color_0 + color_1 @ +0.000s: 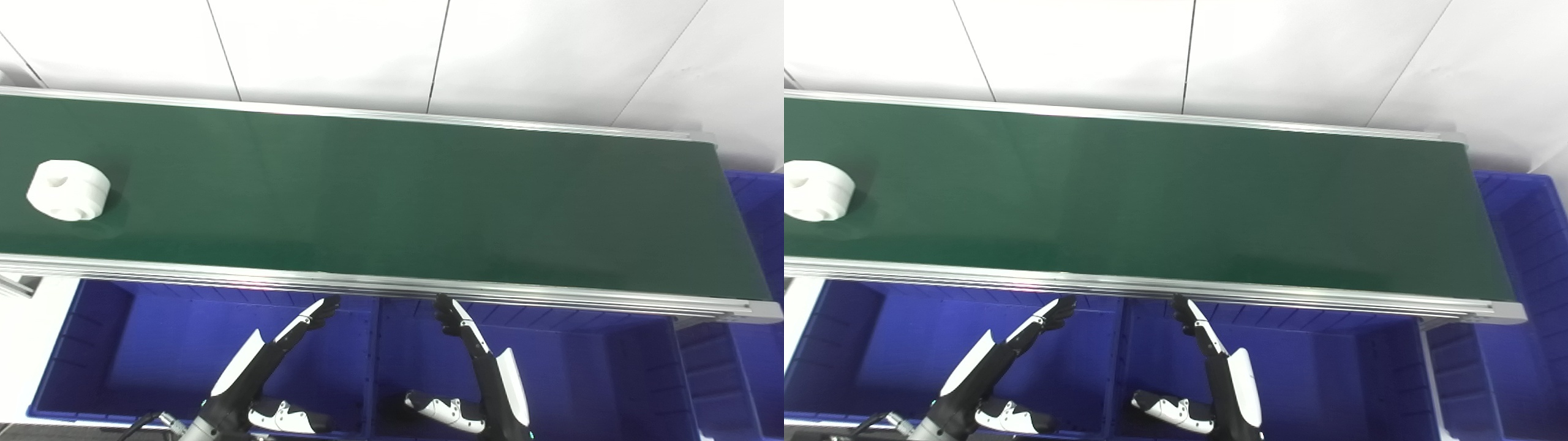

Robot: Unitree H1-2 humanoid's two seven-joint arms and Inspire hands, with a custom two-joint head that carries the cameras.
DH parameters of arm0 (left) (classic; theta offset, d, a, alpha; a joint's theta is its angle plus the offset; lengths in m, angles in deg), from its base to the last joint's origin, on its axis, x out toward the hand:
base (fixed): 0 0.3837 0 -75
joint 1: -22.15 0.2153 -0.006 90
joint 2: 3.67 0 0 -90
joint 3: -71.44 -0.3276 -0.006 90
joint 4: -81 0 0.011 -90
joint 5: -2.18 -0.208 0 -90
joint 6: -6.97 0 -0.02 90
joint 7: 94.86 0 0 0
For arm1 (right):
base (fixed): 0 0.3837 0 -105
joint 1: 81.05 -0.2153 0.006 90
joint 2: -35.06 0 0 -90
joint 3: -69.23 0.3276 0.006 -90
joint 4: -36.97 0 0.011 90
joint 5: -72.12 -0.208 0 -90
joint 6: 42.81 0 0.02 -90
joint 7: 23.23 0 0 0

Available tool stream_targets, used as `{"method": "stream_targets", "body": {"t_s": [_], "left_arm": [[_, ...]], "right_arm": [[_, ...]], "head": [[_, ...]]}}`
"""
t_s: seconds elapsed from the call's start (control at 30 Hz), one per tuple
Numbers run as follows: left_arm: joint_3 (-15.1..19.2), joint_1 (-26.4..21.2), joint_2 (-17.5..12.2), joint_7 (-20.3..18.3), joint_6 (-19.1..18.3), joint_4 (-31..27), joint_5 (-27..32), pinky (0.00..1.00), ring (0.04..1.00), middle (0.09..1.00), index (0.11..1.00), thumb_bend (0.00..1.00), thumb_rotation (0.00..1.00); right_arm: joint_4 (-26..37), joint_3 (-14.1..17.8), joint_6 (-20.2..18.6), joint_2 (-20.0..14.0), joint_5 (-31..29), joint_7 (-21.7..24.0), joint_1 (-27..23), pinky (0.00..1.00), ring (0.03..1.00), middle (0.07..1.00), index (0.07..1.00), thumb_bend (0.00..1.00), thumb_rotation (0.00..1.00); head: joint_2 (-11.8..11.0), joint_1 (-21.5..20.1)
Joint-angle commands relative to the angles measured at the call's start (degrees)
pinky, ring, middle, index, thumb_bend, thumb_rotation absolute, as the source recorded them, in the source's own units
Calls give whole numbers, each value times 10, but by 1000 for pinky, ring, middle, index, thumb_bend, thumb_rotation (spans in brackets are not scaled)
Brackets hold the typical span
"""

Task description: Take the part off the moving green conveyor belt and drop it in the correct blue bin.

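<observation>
While the white part [68,190] sits at the belt's [392,202] far-left end, both hands, left hand [269,373] and right hand [478,367], hang empty with fingers spread, so I'd wait, then grab with the left.

One white part [68,190] rides on the single green conveyor belt [392,202], far off to the left of both hands. There are two hands: the left hand [269,380] and the right hand [471,373], each spread wide and holding nothing. Blue bins number three that I can make out: one bin [153,343] under the left hand, a second bin [582,361] under the right hand, and a third bin [759,208] well off to the right, past the belt's end.
</observation>
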Motion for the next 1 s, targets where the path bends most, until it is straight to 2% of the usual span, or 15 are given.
{"method": "stream_targets", "body": {"t_s": [0.0,0.17,0.27,0.3,0.4,0.5,0.53,0.57,0.6,0.63,0.67,0.8,0.97], "left_arm": [[5,7,0,-9,6,-20,-1,924,951,972,977,781,644],[12,10,10,-12,6,-16,11,915,949,974,981,778,608],[14,9,16,-10,6,-12,11,916,948,970,975,780,620],[14,9,18,-5,6,-7,8,910,943,965,971,785,629],[8,4,26,14,6,12,-11,888,930,955,962,803,663],[-8,-6,32,26,6,31,-11,859,910,940,943,810,642],[-14,-10,35,31,6,39,-11,848,904,935,936,815,635],[-19,-14,37,36,6,43,-11,831,893,926,925,823,625],[-23,-17,39,39,6,48,-12,806,877,911,909,833,613],[-26,-20,41,41,6,51,-11,804,875,909,908,834,612],[-31,-23,42,45,6,54,-10,788,866,901,898,834,603],[-42,-33,43,59,6,65,-15,725,819,860,862,819,578],[-55,-44,40,67,6,71,-7,713,808,845,841,808,556]], "right_arm": [[13,0,20,1,3,1,6,783,836,872,915,865,676],[5,-3,20,-1,1,-1,2,779,834,871,914,863,675],[7,1,18,-1,0,11,5,786,841,878,921,860,682],[2,-2,19,-4,-1,8,2,783,840,878,921,854,678],[-21,-17,21,-17,-4,-13,-7,770,834,873,912,853,675],[-40,-34,21,-33,-9,-39,-18,756,827,868,905,851,677],[-47,-42,21,-41,-16,-47,-23,753,826,868,903,850,675],[-52,-48,21,-46,-20,-55,-27,748,826,869,903,850,674],[-58,-55,21,-52,-26,-63,-32,736,821,867,903,855,670],[-62,-62,21,-57,-32,-69,-35,734,820,867,903,856,669],[-66,-67,21,-61,-38,-74,-38,734,822,868,906,854,662],[-82,-91,21,-74,-39,-109,-52,747,825,863,912,863,666],[-90,-96,21,-77,-49,-112,-57,765,832,866,910,864,663]], "head": [[-1,1],[-8,5],[-14,10],[-36,23],[-78,66],[-119,119],[-143,154],[-143,154],[-164,177],[-164,177],[-178,192],[-197,203],[-209,205]]}}
